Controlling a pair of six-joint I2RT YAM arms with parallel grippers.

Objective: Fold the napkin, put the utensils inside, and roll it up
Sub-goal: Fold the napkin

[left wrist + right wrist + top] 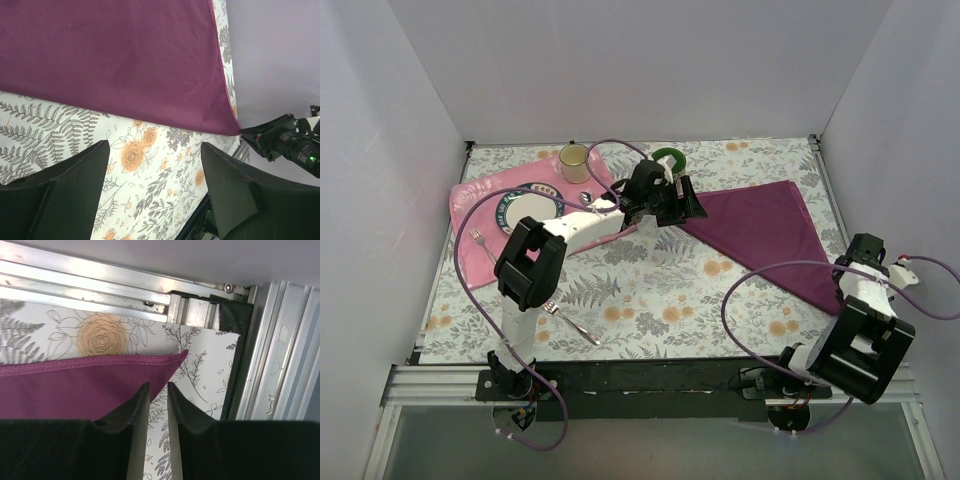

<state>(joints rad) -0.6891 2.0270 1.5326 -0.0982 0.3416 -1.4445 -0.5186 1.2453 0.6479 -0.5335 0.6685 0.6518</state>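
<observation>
Inside a booth of white walls [620, 60] on three sides, your surface [650, 290] wears a floral cloth of ferns and orange blooms. An aluminium rail [827, 200] runs along its right side and a black bar [650, 375] along the near edge. At far left lies a pink mat [470, 205] carrying a plate [528, 210]. A gold cup [574, 161] and a green ring [667, 157] stand toward the far edge. A silver utensil [482, 245] rests at the mat's near edge, and a second utensil [572, 324] lies on the floral cloth just right of the left arm [530, 265].

The napkin [770, 235] lies flat, right of centre, folded to a triangle. Your left tool [154, 149] sits at its left point, with its fingers wide apart and floral cloth showing between them; the napkin is just ahead. Your right tool [865, 250] is at the napkin's right side, over a pointed corner. Its fingers [137, 410] stand almost together with a thin slit between, and you cannot tell whether they nip the hem.

That corner lies close to the right rail and wall. The napkin's long edge faces near and left, onto open floral cloth that runs down to the black bar.
</observation>
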